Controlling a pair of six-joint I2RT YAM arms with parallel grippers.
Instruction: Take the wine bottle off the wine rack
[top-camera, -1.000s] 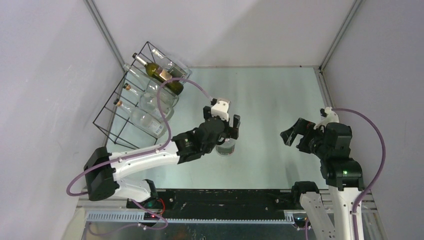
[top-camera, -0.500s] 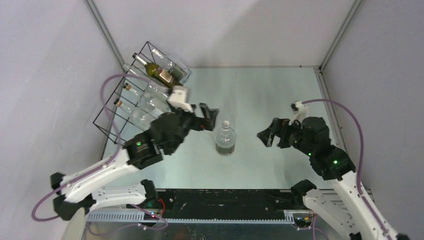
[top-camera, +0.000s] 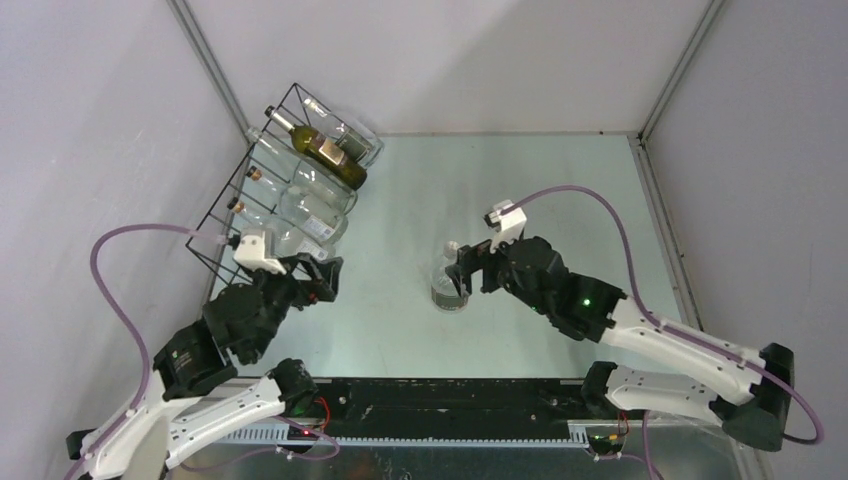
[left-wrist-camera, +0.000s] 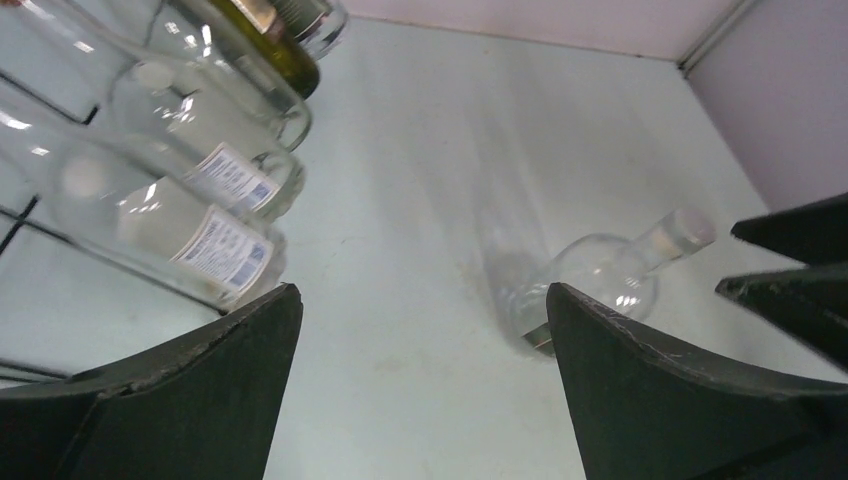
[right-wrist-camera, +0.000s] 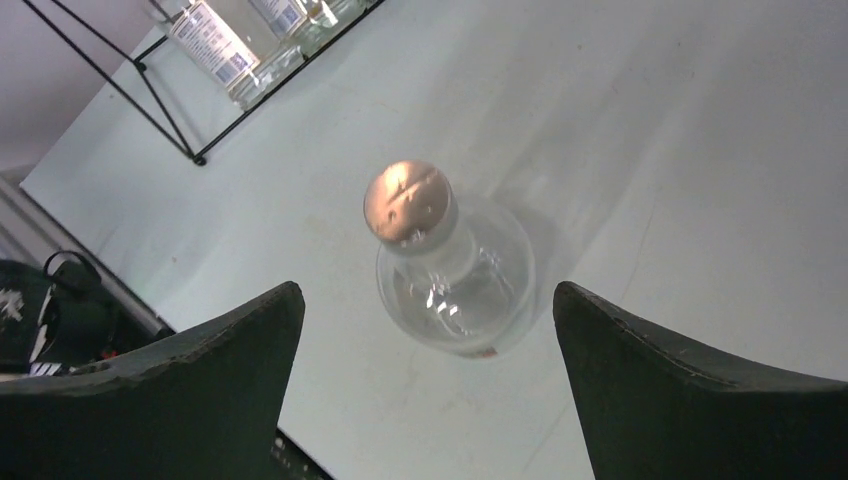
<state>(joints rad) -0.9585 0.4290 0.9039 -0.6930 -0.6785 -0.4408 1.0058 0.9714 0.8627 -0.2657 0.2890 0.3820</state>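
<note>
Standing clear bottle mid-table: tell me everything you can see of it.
The clear bottle looks like glass, with a round bulbous body, a short neck and a coppery cap. It appears empty and stands upright on the pale table, well apart from the wine rack. The right gripper hangs open beside it, its fingers neither around it nor touching it.

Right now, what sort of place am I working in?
Probably a robotics test cell, not a home or cellar: a pale tabletop boxed in by plain grey panel walls on metal posts, with a black thin-wire rack holding glass bottles.
</note>
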